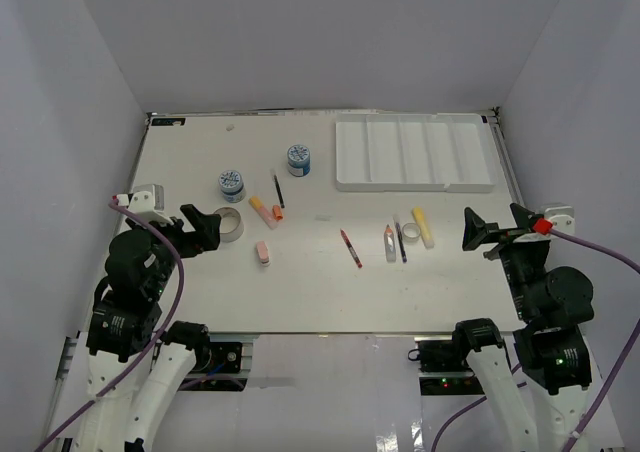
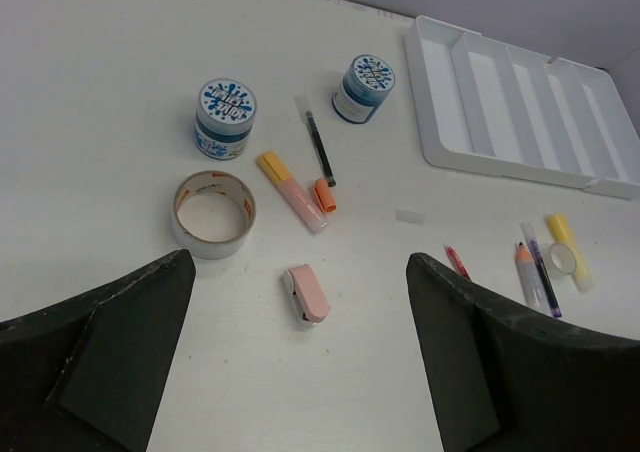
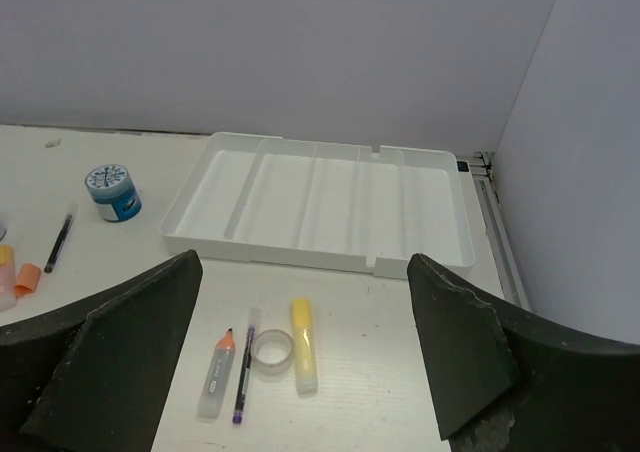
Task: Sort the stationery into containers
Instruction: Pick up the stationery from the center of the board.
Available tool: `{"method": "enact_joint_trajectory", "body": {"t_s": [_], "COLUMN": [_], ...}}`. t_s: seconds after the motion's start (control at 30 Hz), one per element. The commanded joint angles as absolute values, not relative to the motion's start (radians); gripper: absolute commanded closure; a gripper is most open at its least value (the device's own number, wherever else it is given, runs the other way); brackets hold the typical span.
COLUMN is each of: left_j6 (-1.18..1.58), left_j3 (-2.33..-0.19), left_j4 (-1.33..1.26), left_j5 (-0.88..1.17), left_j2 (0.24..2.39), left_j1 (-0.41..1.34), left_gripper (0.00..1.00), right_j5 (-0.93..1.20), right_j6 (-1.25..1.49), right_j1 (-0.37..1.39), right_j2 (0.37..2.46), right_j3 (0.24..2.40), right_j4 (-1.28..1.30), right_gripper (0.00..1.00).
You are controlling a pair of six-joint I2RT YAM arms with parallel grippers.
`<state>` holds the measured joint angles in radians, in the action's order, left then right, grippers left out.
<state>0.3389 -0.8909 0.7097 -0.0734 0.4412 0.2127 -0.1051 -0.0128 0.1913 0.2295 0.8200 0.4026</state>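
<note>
— Stationery goes in the tray (image 1: 415, 185). Have we put any in yet?

— No. From the right wrist we see all its long slots with nothing in them. The tray sits at the far right of the table (image 1: 320, 292).

— So where are our things?

— All on the table. On the left we see the near jar (image 1: 231, 185) and the far jar (image 1: 298, 160). Near them lie the big tape (image 2: 212, 247), a yellow marker (image 1: 262, 211) with an orange bit (image 1: 278, 213) just beside it, the black pen (image 1: 279, 191) and the pink eraser (image 1: 263, 253). The red pen (image 1: 351, 248) lies alone in the middle. In front of the tray, the small tape (image 3: 270, 367) lies between a dark pen (image 3: 242, 380) and a second marker (image 3: 304, 357). A clear marker (image 3: 217, 376) is beside them.

— Are we holding anything?

— No. Our left gripper (image 1: 208, 229) is by the big tape, jaws wide apart, nothing between them. Our right gripper (image 1: 497, 227) hangs by the table's right edge, jaws apart too, nothing in them.

— How far along are we?

— We think nothing is done yet. Every piece has to go into the tray.
</note>
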Motion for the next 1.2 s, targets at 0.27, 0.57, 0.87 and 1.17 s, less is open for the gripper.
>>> {"method": "enact_joint_trajectory", "body": {"t_s": [0.27,0.57,0.87,1.17], "left_j6": [0.357,0.38,0.374,0.354], "left_j3": [-0.813,-0.772,-0.652,-0.601], "left_j4": [0.574,0.43,0.314,0.319], "left_j5": [-0.009,0.058,0.029,0.046], "left_j2": [0.497,0.662,0.715,0.722], "left_j1": [0.216,0.216,0.216,0.232], "left_gripper": [0.02,0.02,0.02,0.02], "right_j5": [-0.064,-0.149,-0.183,-0.16], "right_j6": [0.09,0.27,0.293,0.27], "right_j1": [0.196,0.196,0.19,0.167], "right_j2": [0.44,0.77,1.141,1.311], "right_j3": [0.775,0.769,0.745,0.695], "right_j4": [0.371,0.387,0.284,0.238], "right_gripper": [0.1,0.1,0.1,0.21]}}
